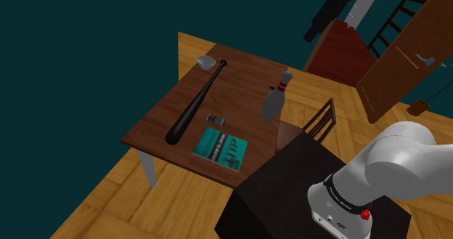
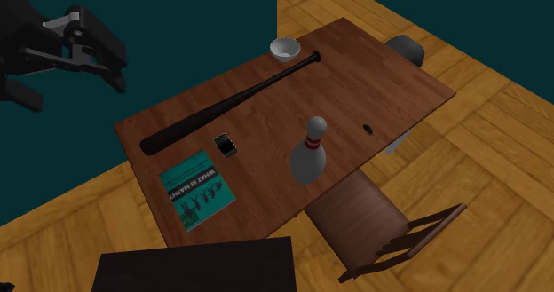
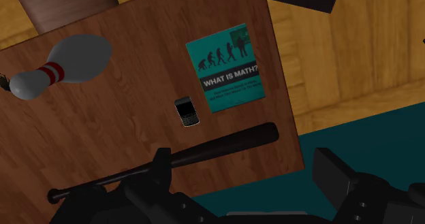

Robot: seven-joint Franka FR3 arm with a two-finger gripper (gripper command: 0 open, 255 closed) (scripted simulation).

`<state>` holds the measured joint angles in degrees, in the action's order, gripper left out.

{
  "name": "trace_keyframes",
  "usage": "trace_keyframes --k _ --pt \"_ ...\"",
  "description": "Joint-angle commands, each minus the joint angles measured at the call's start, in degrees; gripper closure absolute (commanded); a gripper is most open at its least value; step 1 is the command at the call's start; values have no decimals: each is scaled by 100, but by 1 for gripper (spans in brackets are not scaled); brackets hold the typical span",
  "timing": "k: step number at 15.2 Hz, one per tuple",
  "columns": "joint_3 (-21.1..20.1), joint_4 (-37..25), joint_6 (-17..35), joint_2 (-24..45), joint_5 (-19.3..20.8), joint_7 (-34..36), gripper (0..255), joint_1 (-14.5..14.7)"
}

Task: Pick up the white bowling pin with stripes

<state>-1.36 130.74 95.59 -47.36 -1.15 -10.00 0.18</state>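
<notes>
The bowling pin (image 2: 308, 157) stands upright on the wooden table (image 2: 391, 77), close to the edge where the chair (image 2: 382, 228) is tucked in. It is well apart from the other things on the table: the black bat (image 2: 222, 104), the small phone (image 2: 225, 144), the teal book (image 2: 197, 191) and the pale bowl (image 2: 284, 47) at the bat's far end. Its body looks greyish white, with red stripes ringing the narrow neck.

The gripper (image 3: 245, 160) hangs high above the table, over the side where the bat lies. Its two black fingers are spread wide with nothing between them. From the wrist view the pin sits far off to one side of the fingers, so the hand is not yet lined up with it.

The pin looks rigid and smooth, probably slippery, and it will not give under pressure. It rests on a small base beneath a broad belly, so a sideways nudge would likely topple it and send it rolling toward the edge. The belly may be too wide for the jaws and would tend to squirt out of them. The neck at the stripes is the better hold — slim, and flaring above and below, which should keep it from sliding through. Most of the weight likely sits low, so taken there the pin should hang steady.
</notes>
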Motion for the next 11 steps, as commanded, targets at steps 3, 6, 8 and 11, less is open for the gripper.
trace_keyframes --k 3,6,8,11 --pt "206 147 223 122 85 -205 0 -54" --pt "516 320 565 357 204 -513 0 -138" --pt "723 402 795 549 274 -719 0 -192" --pt "1036 475 1143 890 363 -1028 0 -262"
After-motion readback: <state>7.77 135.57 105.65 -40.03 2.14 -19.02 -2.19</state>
